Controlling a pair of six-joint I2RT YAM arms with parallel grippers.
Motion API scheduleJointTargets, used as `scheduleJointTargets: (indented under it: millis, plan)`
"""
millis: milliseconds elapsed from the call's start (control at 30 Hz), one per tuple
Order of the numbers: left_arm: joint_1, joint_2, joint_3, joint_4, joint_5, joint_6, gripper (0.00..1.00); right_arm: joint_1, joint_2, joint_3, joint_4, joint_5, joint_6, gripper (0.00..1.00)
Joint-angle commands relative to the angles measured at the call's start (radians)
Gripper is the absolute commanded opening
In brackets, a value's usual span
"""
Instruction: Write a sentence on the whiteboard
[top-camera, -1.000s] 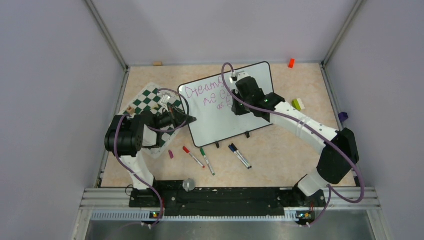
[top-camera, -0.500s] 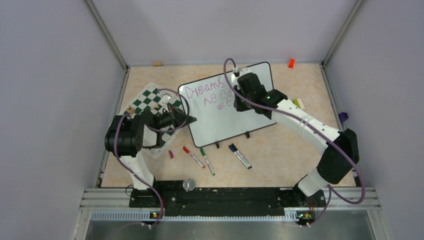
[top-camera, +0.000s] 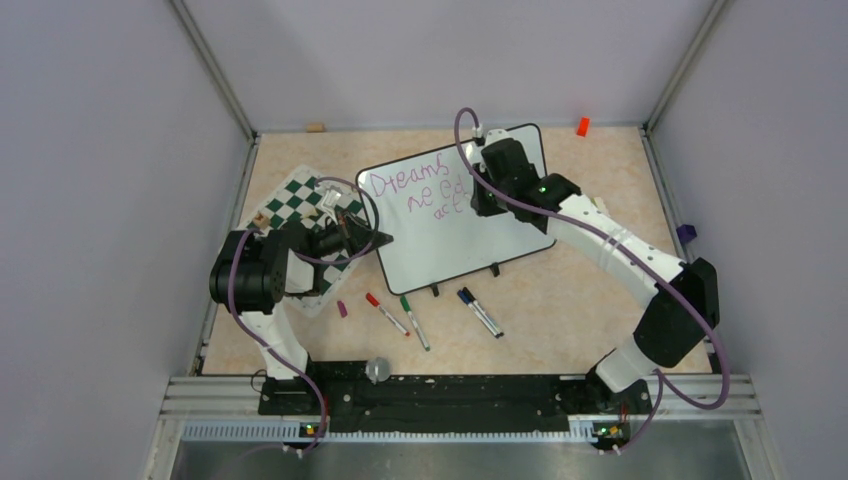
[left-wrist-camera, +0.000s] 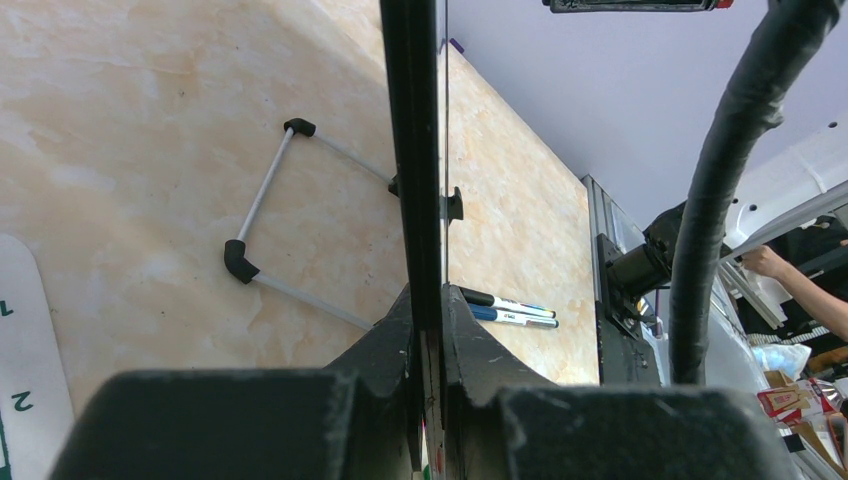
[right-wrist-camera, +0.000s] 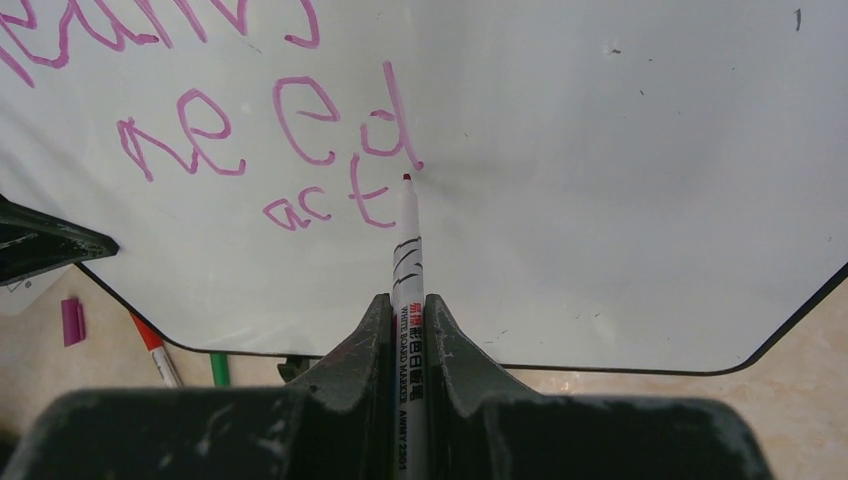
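Bright even light, soft shadows, sharp overhead view, blurred wrist-view foregrounds

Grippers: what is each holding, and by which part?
Right gripper clamps the marker by its barrel, tip free. Left gripper pinches the whiteboard by its edge.

The left gripper (left-wrist-camera: 427, 330) clamps the black frame of the whiteboard (left-wrist-camera: 408, 150), which appears edge-on as a vertical strip. A grey wire stand (left-wrist-camera: 262, 205) with black ends is attached to the board frame. Two markers (left-wrist-camera: 505, 308) lie side by side on the table (left-wrist-camera: 130, 120), toward its railed edge. A black cable (left-wrist-camera: 715, 170) crosses the right side.
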Motion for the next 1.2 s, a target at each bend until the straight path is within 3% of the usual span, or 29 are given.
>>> scheduleJointTargets:
  millis: [0,1167]
  plan:
    - [-0.009,-0.002,-0.002,0.079,0.11,0.085,0.0,-0.006,-0.005,0.055,0.041,-0.021,-0.014,0.0]
    - [-0.01,0.004,0.004,0.079,0.113,0.085,0.0,-0.006,0.043,0.059,-0.023,0.03,-0.006,0.0]
